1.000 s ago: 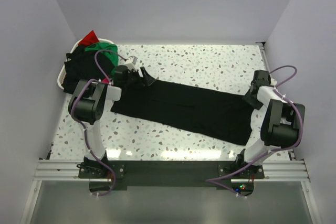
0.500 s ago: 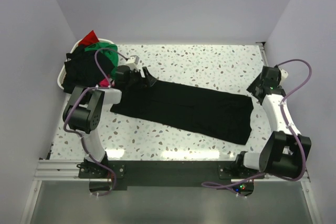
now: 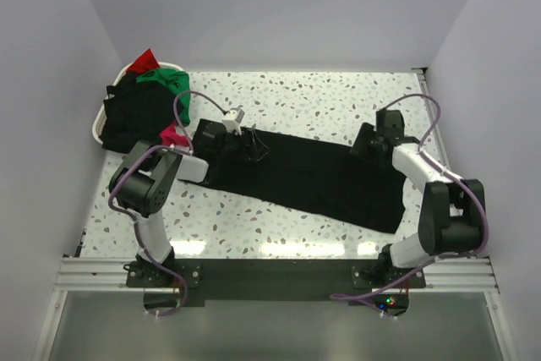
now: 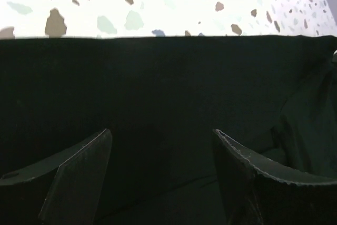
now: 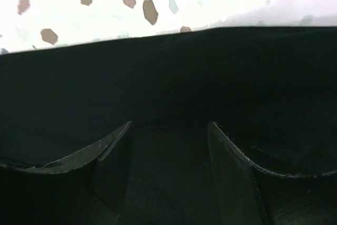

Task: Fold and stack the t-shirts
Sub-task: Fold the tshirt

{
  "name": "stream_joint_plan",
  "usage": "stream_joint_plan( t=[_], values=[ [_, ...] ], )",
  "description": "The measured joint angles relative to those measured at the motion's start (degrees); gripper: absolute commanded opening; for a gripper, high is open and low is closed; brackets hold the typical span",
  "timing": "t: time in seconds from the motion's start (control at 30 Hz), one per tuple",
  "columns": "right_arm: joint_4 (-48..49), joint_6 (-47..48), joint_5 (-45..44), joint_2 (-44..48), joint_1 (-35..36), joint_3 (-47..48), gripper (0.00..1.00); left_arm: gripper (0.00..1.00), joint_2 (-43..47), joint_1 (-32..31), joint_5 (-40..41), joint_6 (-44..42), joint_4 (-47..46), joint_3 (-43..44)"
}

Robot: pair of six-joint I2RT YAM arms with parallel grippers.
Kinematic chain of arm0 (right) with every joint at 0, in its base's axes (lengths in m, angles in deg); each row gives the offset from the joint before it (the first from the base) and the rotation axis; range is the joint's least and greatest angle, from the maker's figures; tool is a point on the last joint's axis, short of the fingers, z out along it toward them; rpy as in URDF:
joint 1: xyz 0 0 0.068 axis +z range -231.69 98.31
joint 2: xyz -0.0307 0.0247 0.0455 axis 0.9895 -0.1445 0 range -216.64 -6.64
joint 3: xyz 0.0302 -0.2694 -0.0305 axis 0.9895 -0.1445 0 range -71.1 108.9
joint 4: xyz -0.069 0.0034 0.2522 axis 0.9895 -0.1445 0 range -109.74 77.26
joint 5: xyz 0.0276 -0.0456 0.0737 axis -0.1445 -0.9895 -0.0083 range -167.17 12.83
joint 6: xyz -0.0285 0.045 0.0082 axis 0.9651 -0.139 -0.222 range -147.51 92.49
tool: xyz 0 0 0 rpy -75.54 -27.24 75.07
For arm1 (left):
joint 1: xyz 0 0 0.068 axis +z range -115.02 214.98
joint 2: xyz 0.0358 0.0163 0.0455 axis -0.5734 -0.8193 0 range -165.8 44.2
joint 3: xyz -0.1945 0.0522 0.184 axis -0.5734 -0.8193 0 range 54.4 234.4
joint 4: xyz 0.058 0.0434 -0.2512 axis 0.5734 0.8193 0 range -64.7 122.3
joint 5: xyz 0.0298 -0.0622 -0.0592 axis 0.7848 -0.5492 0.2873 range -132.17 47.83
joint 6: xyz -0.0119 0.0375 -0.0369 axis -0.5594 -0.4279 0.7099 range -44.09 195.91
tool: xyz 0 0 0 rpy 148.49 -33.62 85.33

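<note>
Now right gripper [image 3: 369, 143] joins left gripper [image 3: 251, 146] at the shirt's [image 3: 313, 179] far edge, 2 and 10 o'clock, both wide, empty, fold-ready.

Speckled table [image 3: 321, 99] under a long black t-shirt [image 3: 313, 177] (laid slantwise) and a white basket [image 3: 95, 131]

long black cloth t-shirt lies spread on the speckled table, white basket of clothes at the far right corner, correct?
No, the white basket stands at the far left corner, as the top external view shows. The long black cloth t-shirt does lie spread on the speckled table.
</note>
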Motion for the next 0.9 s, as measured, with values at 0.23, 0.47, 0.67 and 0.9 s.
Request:
stream_joint_plan(
  t=[0.23, 0.47, 0.67, 0.9],
  values=[
    [1.1, -0.6, 1.4, -10.2, 0.2, 1.3, 0.61, 0.81, -0.2, 0.0, 1.5, 0.0, -4.6, -3.8],
    [0.9, -1.1, 0.7, -18.5, 0.3, 11.1, 0.61, 0.80, 0.9, 0.0, 3.4, 0.0, -7.6, -6.7],
    [-3.5, -1.2, -2.0, -29.2, 0.7, 26.1, 0.62, 0.80, 2.3, 0.0, 3.7, 0.3, -8.2, -8.7],
    [-12.7, -0.3, -4.4, -44.4, 1.0, 50.6, 0.62, 0.80, 3.9, -0.6, 3.4, 1.3, -9.2, -11.2]
  ],
)
